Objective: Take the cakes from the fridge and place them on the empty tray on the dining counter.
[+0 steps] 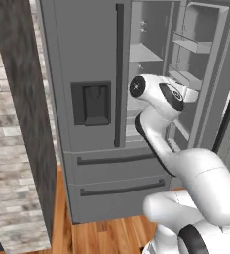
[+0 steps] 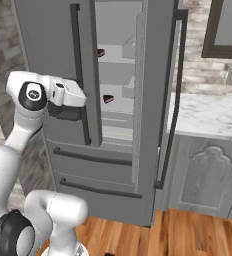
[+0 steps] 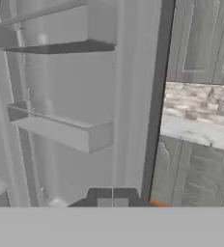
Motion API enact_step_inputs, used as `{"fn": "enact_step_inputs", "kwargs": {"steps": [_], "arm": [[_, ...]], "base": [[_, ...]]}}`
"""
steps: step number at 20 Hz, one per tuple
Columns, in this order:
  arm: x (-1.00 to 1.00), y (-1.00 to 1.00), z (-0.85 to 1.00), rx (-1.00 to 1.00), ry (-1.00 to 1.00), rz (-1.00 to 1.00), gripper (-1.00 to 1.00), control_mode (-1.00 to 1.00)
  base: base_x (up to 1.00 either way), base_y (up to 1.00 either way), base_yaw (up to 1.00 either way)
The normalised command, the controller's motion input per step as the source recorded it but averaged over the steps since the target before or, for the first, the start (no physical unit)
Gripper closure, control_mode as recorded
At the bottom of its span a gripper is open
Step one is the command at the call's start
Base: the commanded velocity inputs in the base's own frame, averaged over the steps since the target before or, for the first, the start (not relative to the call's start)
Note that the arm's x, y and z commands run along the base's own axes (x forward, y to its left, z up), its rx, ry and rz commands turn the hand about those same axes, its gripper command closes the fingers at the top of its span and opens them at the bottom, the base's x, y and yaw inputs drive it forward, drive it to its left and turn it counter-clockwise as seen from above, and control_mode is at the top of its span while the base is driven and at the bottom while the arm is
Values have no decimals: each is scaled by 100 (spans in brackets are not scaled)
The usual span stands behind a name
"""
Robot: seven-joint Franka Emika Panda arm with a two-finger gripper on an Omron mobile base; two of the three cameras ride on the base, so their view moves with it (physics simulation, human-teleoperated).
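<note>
I have the fridge (image 2: 53,50) across the middle of the right base view, its right door swung open. Two cakes sit on its inner shelves, one (image 2: 101,52) upper centre, one (image 2: 108,99) lower. My pincer (image 3: 112,198), at the hand view's bottom centre, is pressed together, pinching nothing.

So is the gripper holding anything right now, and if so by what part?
Nothing. The gripper is shut with nothing between its fingertips, and both cakes sit on fridge shelves.
</note>
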Motion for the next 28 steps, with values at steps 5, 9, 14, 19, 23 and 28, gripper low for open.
{"fn": "enact_step_inputs", "kwargs": {"steps": [5,9,14,19,23,28], "arm": [[-46,51,9,9,6,46,100,-100],[-16,59,-16,20,0,24,100,-100],[-1,50,-5,0,-2,28,100,-100],[16,27,-13,5,0,51,100,-100],[20,20,-39,0,-23,27,100,-100],[46,75,-73,0,-33,0,-100,-100]], "base": [[0,0,0],[0,0,0],[0,0,0],[0,0,0],[0,0,0],[0,0,0]]}}
